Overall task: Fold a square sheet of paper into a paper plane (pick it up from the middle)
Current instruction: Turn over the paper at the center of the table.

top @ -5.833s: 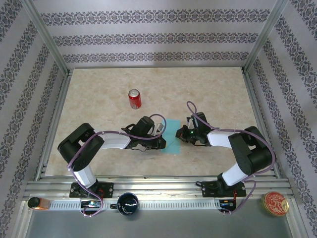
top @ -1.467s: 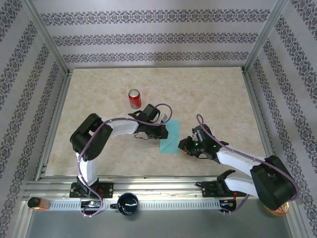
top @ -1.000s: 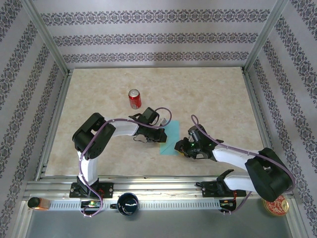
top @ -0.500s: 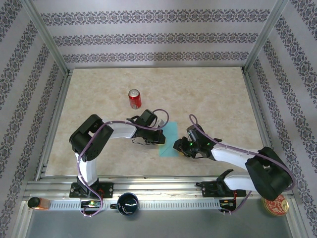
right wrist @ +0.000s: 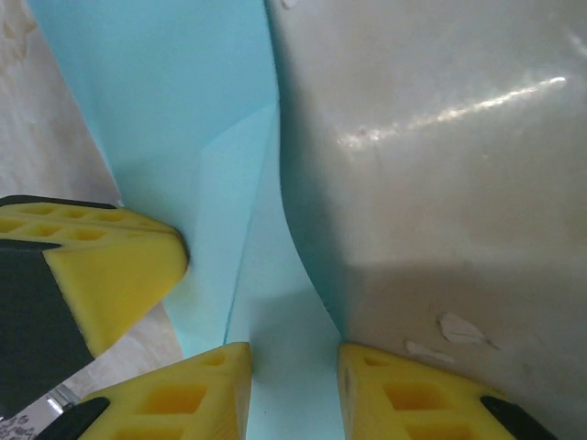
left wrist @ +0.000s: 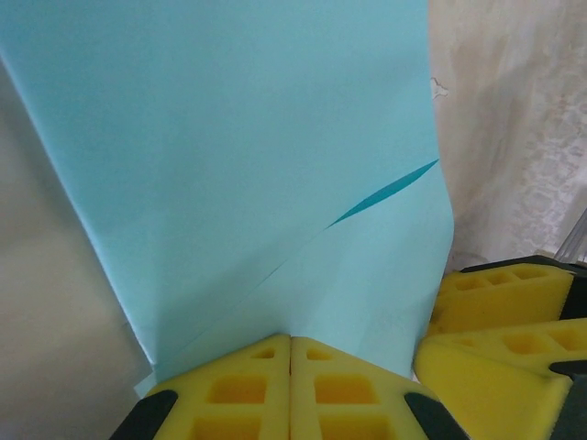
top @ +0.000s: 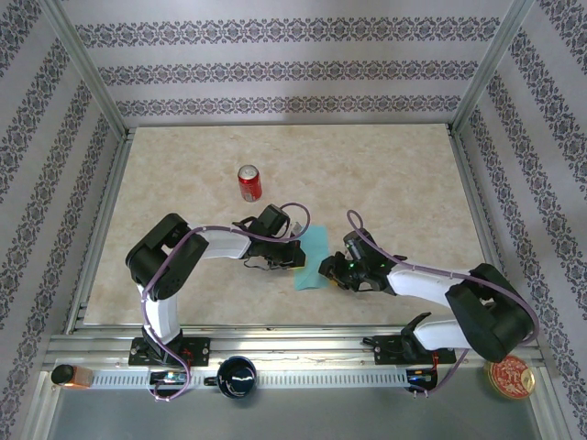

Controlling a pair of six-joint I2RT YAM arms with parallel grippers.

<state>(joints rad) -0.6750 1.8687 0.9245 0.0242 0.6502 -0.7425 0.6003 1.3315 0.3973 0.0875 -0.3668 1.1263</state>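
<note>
The square sheet of paper [top: 310, 260] is turquoise and partly folded, lying mid-table between both arms. In the left wrist view the sheet [left wrist: 257, 137] shows a diagonal crease running to my left gripper [left wrist: 291, 341], whose yellow fingers are shut together with their tips against the paper's near edge. My left gripper [top: 292, 255] sits on the sheet's left side. My right gripper [top: 328, 269] is at its right edge and open. In the right wrist view the right gripper [right wrist: 293, 353] straddles a raised, curled flap of the sheet [right wrist: 202, 110].
A red soda can [top: 249, 182] stands upright beyond the left arm. Metal frame posts and patterned walls enclose the table [top: 394, 174]. On the near rail are a dark cup [top: 237, 376], an orange lid [top: 509, 376] and a small bottle [top: 64, 374].
My right gripper has slid toward the near side against the paper's right edge, jaws slightly wider. My left gripper came down a little toward the table.
</note>
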